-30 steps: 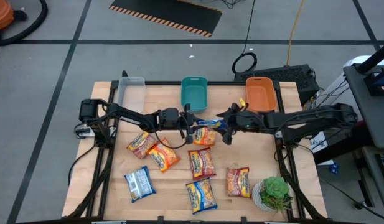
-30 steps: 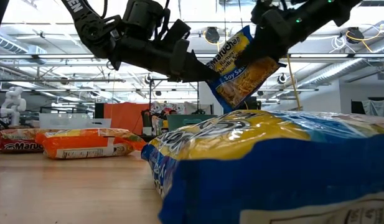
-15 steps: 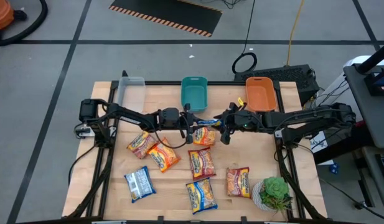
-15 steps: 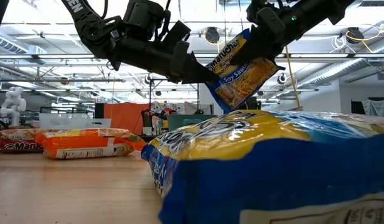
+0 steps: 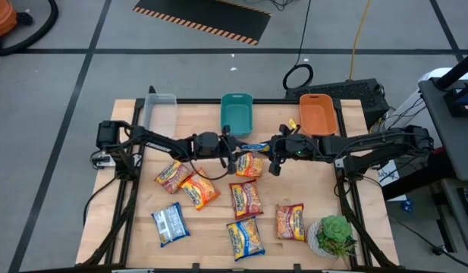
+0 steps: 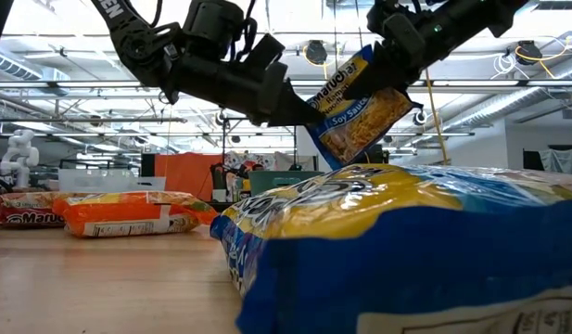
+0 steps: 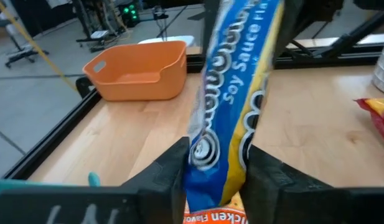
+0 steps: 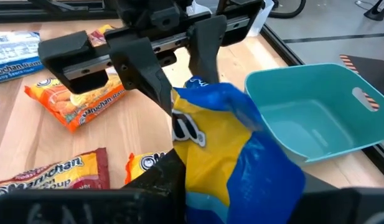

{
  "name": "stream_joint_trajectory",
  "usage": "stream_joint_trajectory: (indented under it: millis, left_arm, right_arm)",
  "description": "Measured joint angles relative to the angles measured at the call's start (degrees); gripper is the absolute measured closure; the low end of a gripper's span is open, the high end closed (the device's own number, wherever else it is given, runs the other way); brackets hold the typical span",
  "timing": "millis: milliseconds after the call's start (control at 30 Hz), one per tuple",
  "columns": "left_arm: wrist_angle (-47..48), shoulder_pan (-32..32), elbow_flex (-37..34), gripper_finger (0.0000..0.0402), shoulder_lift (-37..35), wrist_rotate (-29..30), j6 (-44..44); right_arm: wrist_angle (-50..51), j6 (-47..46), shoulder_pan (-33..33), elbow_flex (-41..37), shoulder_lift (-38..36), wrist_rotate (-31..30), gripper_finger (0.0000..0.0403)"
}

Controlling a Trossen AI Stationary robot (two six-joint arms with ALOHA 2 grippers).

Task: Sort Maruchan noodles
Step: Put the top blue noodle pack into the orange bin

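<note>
**A:** ok so the blue-and-yellow soy sauce Maruchan packet [image 6: 358, 104] is up in the air, well off the counter [image 5: 325, 189], pinched from both ends. The left end effector [image 6: 299, 113] has its fingers [image 7: 163, 171] pressed onto one end, and the right end effector [image 6: 383, 70] is clamped on the opposite end. Only the low view really shows it's lifted; from above it's just a thin blue sliver between the two.

**B:** yeah, and the wrist cams add bins. Left wrist view has the orange bin [image 7: 139, 70] sitting past the packet; right wrist view has the teal bin [image 8: 322, 115] just beside the right end effector, plus the left end effector facing it head-on. From overhead there's also a clear bin [image 5: 159, 108] out beyond the left arm.

**A:** arm pose?

**B:** both arms stretched inward, roughly level, meeting mid-counter just short of the teal bin. The rest of the noodle packets lie flat on the near side of the end effectors: one orange-yellow packet [image 5: 248, 164] right under them, a red one [image 5: 246, 198] further on, and a blue-white one [image 5: 169, 224] way off. A potted plant [image 5: 334, 235] sits in the corner.
</note>
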State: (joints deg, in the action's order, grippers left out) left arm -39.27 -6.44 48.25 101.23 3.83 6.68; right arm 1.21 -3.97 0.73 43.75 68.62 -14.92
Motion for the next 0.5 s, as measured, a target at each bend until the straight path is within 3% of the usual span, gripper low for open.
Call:
stream_joint_trajectory:
  millis: [300, 500]
  left_arm:
    - [0.05, 0.3, 0.0, 0.0145, 0.0, 1.36, -2.89]
    - [0.04, 0.6, 0.0, 0.0121, -0.04, 1.42, -2.83]
  right_arm:
    - [0.09, 0.37, 0.94, 0.0, -0.02, 0.09, 0.0285]
    - [4.51, 0.72, 2.75, -0.02, -2.36, 0.01, 0.0285]
